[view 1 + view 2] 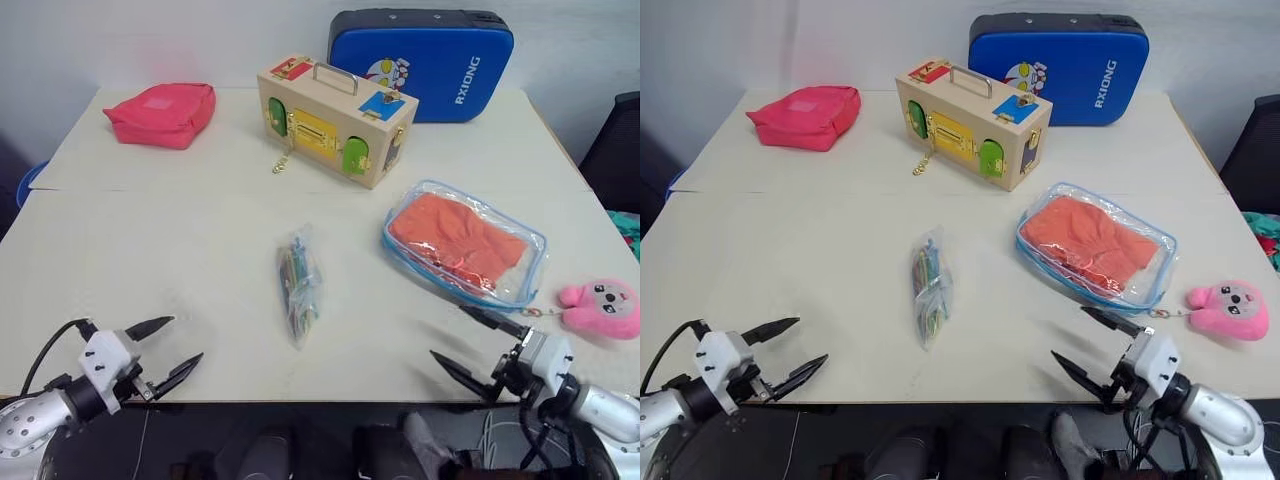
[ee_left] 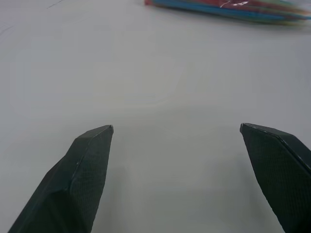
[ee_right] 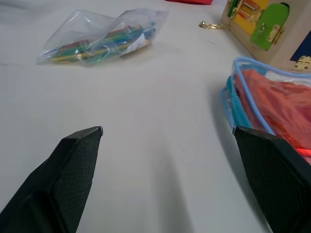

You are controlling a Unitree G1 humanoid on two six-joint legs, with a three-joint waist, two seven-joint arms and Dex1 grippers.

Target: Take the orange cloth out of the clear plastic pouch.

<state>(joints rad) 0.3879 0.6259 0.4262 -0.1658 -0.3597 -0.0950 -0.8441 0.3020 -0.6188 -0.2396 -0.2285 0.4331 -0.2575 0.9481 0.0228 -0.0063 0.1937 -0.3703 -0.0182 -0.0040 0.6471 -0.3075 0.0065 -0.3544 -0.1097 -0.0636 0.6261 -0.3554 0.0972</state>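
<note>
Along the bottom edge of the frame, the left gripper (image 1: 163, 347) at lower left and the right gripper (image 1: 470, 345) at lower right both hang at the near edge of the table (image 1: 150, 250), each with its two black pointed fingers spread wide and nothing between them. Nothing is touched, so the task looks to be at its very start: the approach has not begun.

Just above the right gripper, right of centre, lies the clear plastic pouch (image 1: 520, 275), flat, rectangular with rounded corners, glossy and crinkled, edged in light blue trim. The orange cloth (image 1: 450, 235) sits inside it, soft and wrinkled, filling most of the pouch. I cannot tell whether the zipper is open. The next move probably calls for one gripper to pin the slippery pouch while the other finds the opening and pinches the cloth; thin film is likely to slide on the smooth table.

At centre lies a small clear bag of colourful sticks (image 1: 298, 283), limp and narrow. At the right edge is a pink plush toy (image 1: 602, 307), apparently joined to the pouch by a short chain. Farther up stand a wooden latch box (image 1: 335, 122) with a metal handle, a padded red-pink bag (image 1: 162, 113) at upper left, and a stiff blue case (image 1: 422, 60) at the top.
</note>
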